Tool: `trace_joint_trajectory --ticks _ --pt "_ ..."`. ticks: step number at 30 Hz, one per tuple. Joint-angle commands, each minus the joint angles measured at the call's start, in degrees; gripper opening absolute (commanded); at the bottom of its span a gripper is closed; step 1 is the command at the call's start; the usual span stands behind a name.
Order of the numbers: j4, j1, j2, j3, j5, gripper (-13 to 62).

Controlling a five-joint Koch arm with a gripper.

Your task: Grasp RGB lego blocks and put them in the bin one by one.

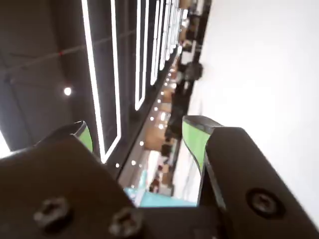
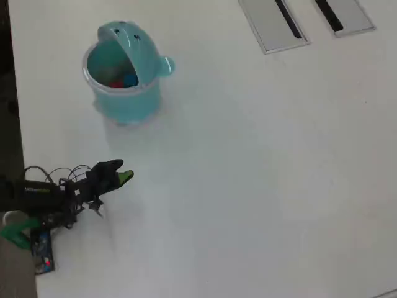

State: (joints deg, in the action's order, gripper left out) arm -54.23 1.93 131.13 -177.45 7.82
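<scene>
Teal bin (image 2: 127,102), lid up, red (image 2: 115,83) and blue blocks (image 2: 130,79) inside; jaws parted, empty

place: large office or hall | cue: long ceiling light strips (image 1: 94,74), white table (image 2: 260,174)

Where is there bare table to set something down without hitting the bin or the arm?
In the overhead view, the widest bare table runs from the teal bin and gripper to the right edge, below the grey panels. The strip between bin and gripper is tighter. The lower-left corner is crowded with the arm's base and wires.
</scene>
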Motion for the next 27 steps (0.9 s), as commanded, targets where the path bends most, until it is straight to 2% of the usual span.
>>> trace_joint_trajectory --ticks 1,16,27 --pt "-3.0 -0.2 4.1 -4.2 0.8 34.8" --pt "18.5 0.2 4.0 -4.2 4.1 35.1" --pt "34.5 -1.0 4.0 -4.2 -1.9 35.3"
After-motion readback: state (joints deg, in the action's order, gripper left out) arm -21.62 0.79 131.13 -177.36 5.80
